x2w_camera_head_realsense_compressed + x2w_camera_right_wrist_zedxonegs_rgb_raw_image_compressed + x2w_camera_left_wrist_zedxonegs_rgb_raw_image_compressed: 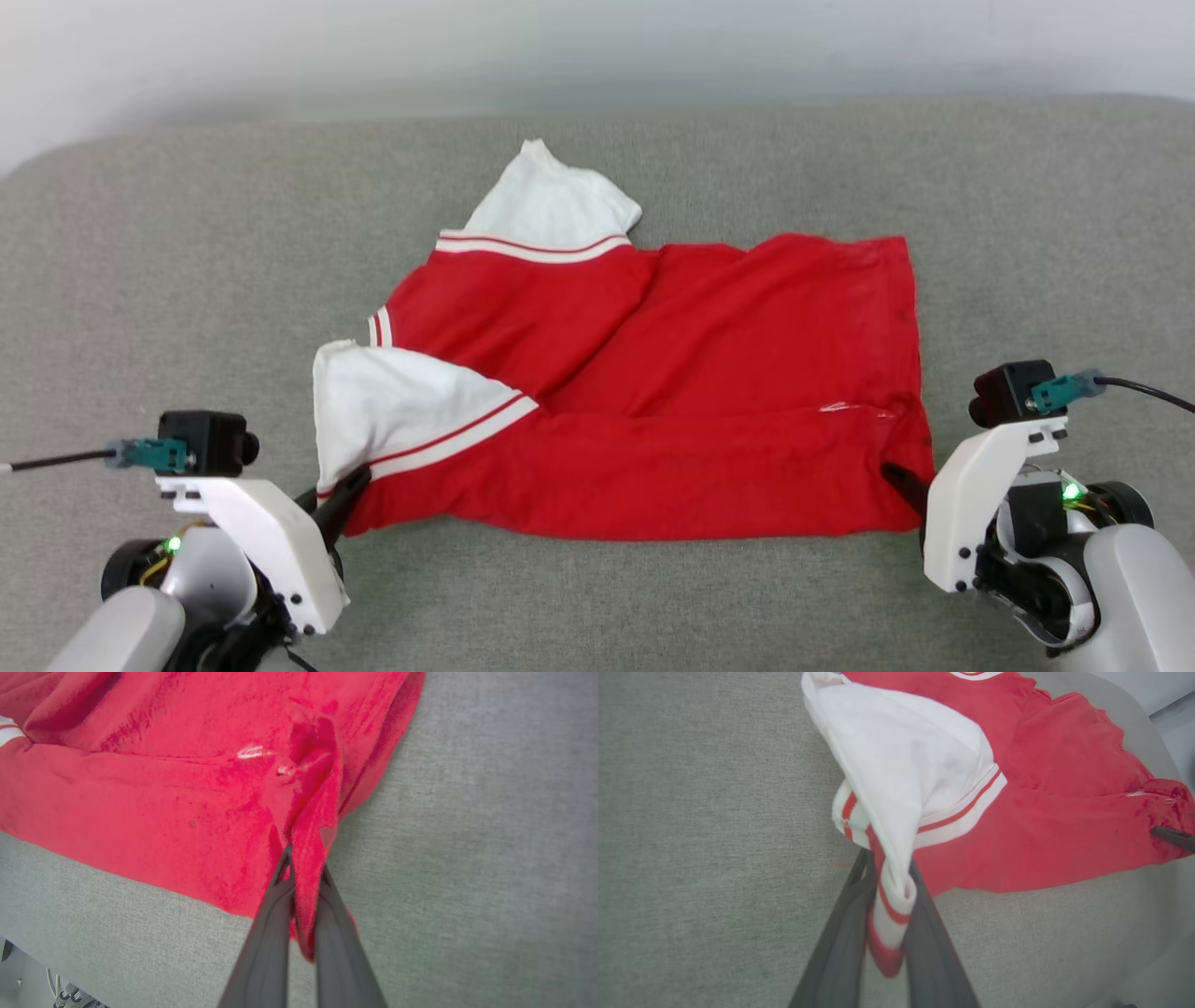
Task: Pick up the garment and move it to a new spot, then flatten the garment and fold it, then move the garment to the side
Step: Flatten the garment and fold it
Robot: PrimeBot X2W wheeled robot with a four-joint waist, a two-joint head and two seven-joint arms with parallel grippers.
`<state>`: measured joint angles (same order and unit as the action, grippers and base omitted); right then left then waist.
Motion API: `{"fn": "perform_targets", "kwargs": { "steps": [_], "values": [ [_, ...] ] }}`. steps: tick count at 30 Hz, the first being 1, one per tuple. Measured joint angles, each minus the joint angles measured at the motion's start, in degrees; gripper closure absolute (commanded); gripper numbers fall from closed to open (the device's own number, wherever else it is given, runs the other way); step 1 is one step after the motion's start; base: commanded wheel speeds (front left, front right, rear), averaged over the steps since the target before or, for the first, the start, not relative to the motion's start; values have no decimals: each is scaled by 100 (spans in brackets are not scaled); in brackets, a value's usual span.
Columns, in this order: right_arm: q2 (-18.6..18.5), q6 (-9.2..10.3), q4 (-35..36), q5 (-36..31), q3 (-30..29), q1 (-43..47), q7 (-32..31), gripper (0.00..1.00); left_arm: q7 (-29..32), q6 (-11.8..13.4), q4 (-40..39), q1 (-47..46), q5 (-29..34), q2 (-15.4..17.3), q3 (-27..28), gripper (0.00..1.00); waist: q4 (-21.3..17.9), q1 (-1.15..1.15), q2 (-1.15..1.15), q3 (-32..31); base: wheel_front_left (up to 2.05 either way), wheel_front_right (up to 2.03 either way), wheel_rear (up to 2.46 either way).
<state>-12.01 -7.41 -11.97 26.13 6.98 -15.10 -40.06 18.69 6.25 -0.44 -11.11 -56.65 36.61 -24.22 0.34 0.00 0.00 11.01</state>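
Garment: red short-sleeved jersey T-shirt with white, red-striped sleeve ends (709, 373), lying crumpled and sideways on the grey fabric-covered counter (140, 280). Its hem is to the robot's right and its sleeves to the left; one sleeve is turned up at the far edge, and no print faces up.

Left hand (350, 485): pinching the near sleeve end, with a bunched roll of white and striped cloth between the dark fingers.

Right hand (303, 858): pressed together on the near hem corner, a ridge of red cloth nipped between the fingers.

Step in hand, as judged: raising the near edge by both corners to spread or fold it.

Handling notes:
- Lift both hands together and level, keeping the edge lightly taut.
- The left grip holds sleeve alone, so the body may sag or trail; move slowly.
- Carry low, so the far sleeve and diagonal crease settle flat rather than double under.
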Motion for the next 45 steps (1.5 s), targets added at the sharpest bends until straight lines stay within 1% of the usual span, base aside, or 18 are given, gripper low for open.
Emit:
{"fn": "perform_targets", "kwargs": {
  "steps": [2,5,8,9,10,11,12,16,19,20,21,22,26,30,32,35,40,45],
  "values": [
    [-108,-8,71,60,3,168,-35,100,-88,110,-21,253,-56,-67,15,100,22,0,0,-305,0,0,0],
    [-145,-8,193,113,-2,365,-54,100,-127,233,-110,515,-85,-55,41,100,52,0,0,-539,0,0,0],
    [-182,-8,334,158,-51,622,-120,100,-142,371,-247,867,-151,19,82,100,91,0,0,-755,0,0,0],
    [-182,-8,334,158,-51,622,-120,100,-142,371,-247,867,-151,19,82,100,91,0,0,-755,0,0,0],
    [-192,-8,445,178,-87,818,-187,100,-141,464,-343,1122,-216,63,108,100,120,0,0,-878,0,0,0],
    [-192,-8,445,178,-87,818,-187,100,-141,464,-343,1122,-216,63,108,100,120,0,0,-878,0,0,0],
    [-192,-8,552,205,-124,1023,-248,100,-138,542,-431,1371,-272,90,116,100,149,0,0,-981,0,0,0],
    [-148,-9,654,203,-236,1422,-354,100,-121,595,-453,1666,-369,46,60,100,206,-1,0,-1071,0,0,0],
    [-67,-8,623,163,-319,1595,-298,100,-198,555,-285,1674,-396,-159,-21,100,210,-1,0,-1045,0,0,0],
    [-40,-8,598,159,-328,1636,-258,67,-199,526,-218,1670,-409,-220,-73,76,206,-1,0,-1030,0,0,0],
    [-12,-8,566,157,-337,1675,-221,0,-223,502,-131,1655,-411,-292,-91,11,202,0,0,-1016,0,0,0],
    [19,-8,550,160,-338,1708,-154,0,-247,479,-58,1621,-408,-341,-112,0,194,0,0,-1000,0,0,0],
    [37,-8,646,152,-258,1754,383,0,-475,434,164,1447,-278,-400,-84,0,132,0,0,-953,0,0,0],
    [27,-8,909,-15,-326,1725,1448,0,-850,512,158,1249,-14,-324,98,0,45,0,0,-938,0,0,0],
    [121,-8,1021,-162,-467,1670,2051,0,-1054,558,110,1144,132,-280,190,0,-3,0,0,-943,0,0,0],
    [245,-8,1161,-478,-567,1539,2725,0,-1350,656,31,946,302,-293,321,0,-75,0,0,-953,0,0,0],
    [425,-8,1474,-897,-600,1324,3408,0,-1782,712,-102,532,702,-279,409,0,-197,0,0,-846,0,0,0],
    [521,-8,1780,-1177,-531,1023,3687,0,-2070,733,-171,-73,1112,-223,435,0,-311,0,0,-525,0,0,0]
  ]
}}
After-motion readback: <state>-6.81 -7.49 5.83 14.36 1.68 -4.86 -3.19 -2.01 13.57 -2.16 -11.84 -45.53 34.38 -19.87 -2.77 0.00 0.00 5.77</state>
